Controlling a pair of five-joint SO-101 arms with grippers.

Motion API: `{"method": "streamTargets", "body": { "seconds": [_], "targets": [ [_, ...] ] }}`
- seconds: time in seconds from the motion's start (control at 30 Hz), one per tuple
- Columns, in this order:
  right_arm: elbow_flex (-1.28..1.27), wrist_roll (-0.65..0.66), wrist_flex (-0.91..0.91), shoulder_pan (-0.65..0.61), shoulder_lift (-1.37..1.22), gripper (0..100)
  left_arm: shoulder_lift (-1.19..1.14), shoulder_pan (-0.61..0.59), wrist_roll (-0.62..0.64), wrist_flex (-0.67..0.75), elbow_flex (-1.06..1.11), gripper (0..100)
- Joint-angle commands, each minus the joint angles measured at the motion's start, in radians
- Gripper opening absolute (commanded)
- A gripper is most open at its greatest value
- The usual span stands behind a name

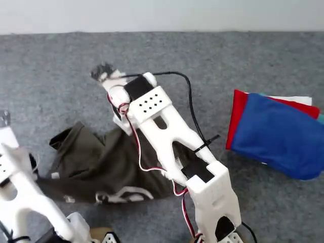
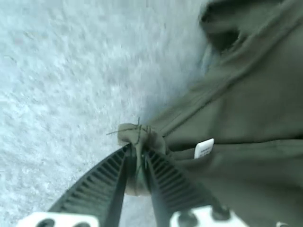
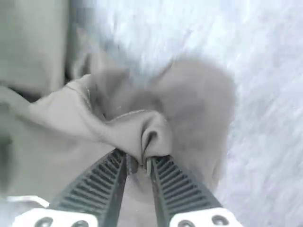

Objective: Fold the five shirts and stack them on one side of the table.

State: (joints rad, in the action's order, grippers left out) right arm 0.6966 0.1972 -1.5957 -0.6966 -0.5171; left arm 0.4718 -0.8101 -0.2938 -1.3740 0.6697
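An olive shirt (image 1: 109, 164) lies crumpled on the grey table, left of centre, with pale print near its front edge. My left gripper (image 2: 137, 158) is shut on a bunched edge of the olive shirt (image 2: 236, 104), close to a small white label (image 2: 204, 148). The left arm (image 1: 17, 177) stands at the table's left edge. My right gripper (image 3: 139, 163) is shut on a fold of the same shirt (image 3: 109, 123). In the high view the right gripper (image 1: 104, 73) sits at the shirt's far side, at the end of the long white arm.
A stack of folded shirts (image 1: 276, 131) lies at the right side, blue on top with red, white and teal edges beneath. A black cable (image 1: 192, 106) loops off the right arm. Bare grey carpet (image 1: 45, 76) stretches along the far side.
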Motion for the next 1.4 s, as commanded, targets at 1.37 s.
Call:
{"method": "streamTargets", "body": {
  "seconds": [1.37],
  "targets": [
    [0.157, -0.020, -0.206, 0.214, -0.450, 0.7, -1.145, 0.118, 0.446, 0.020, -1.015, 1]
  ]
}}
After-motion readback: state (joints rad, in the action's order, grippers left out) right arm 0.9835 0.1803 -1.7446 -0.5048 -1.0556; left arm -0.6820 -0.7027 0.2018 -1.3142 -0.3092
